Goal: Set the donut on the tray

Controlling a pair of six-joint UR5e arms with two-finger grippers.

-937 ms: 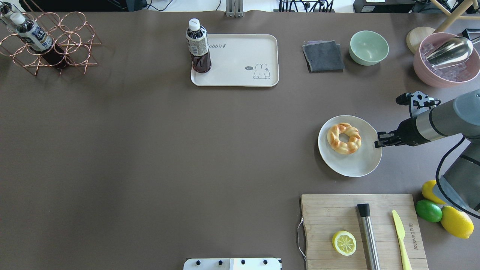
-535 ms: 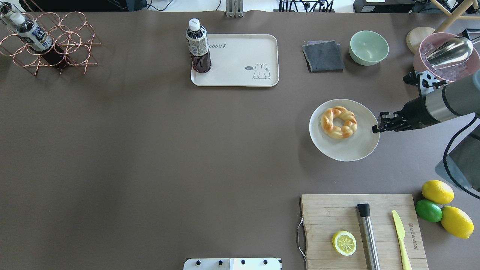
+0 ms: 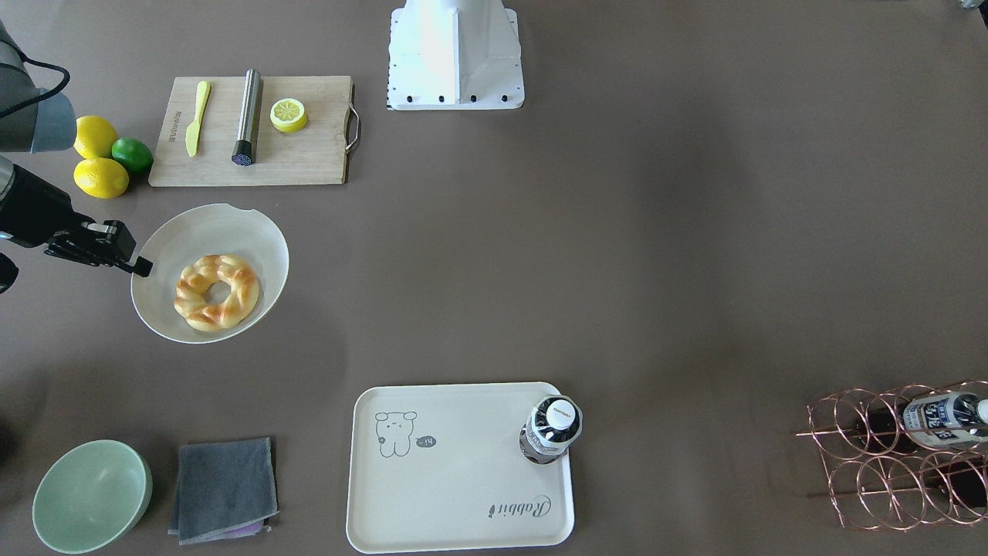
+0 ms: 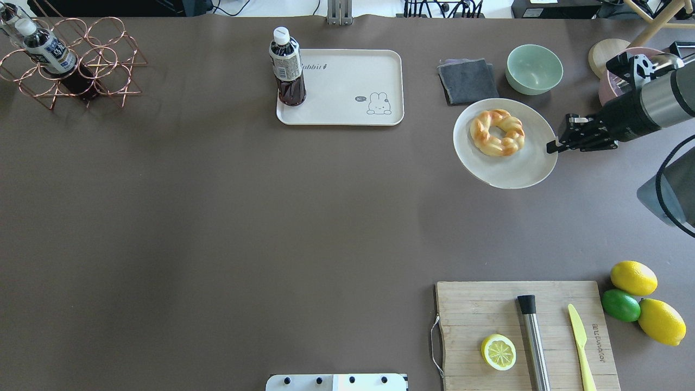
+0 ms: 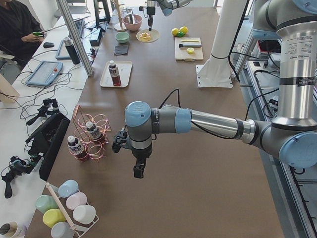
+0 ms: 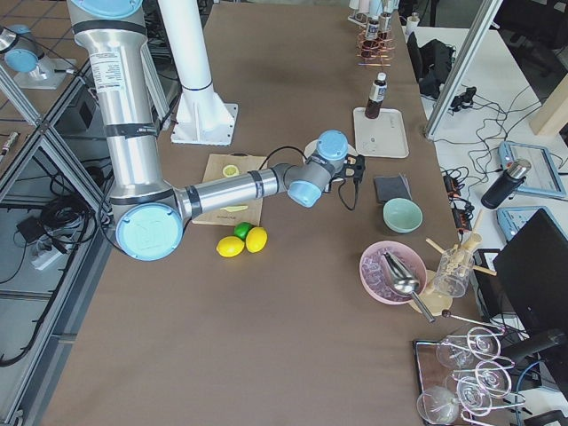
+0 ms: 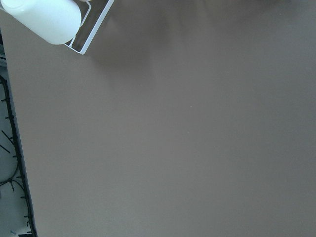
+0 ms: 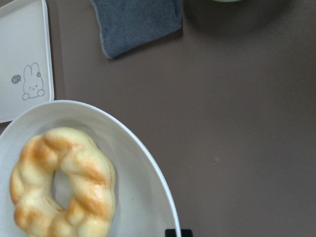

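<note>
We log the right gripper (image 4: 554, 145), clamped on the white plate's (image 4: 516, 172) rim, moved away from the cutting board (image 4: 472, 304) toward the table's far side | plate and donut (image 4: 497, 132) now just beside the grey cloth (image 4: 468, 81) and green bowl (image 4: 534, 69), nearer the tray (image 4: 347, 106) | right arm no longer covers the lemon (image 4: 633, 277)

golden-brown donut (image 4: 512, 142), cream tray (image 4: 342, 87), white plate (image 4: 510, 171)

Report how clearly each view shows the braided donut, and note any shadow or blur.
Overhead exterior: golden braided ring donut crisp, evenly lit; pale round plate throws a soft shadow on the brown table. Right wrist-mounted: close, slightly soft. Exterior left: too small to judge.
</note>
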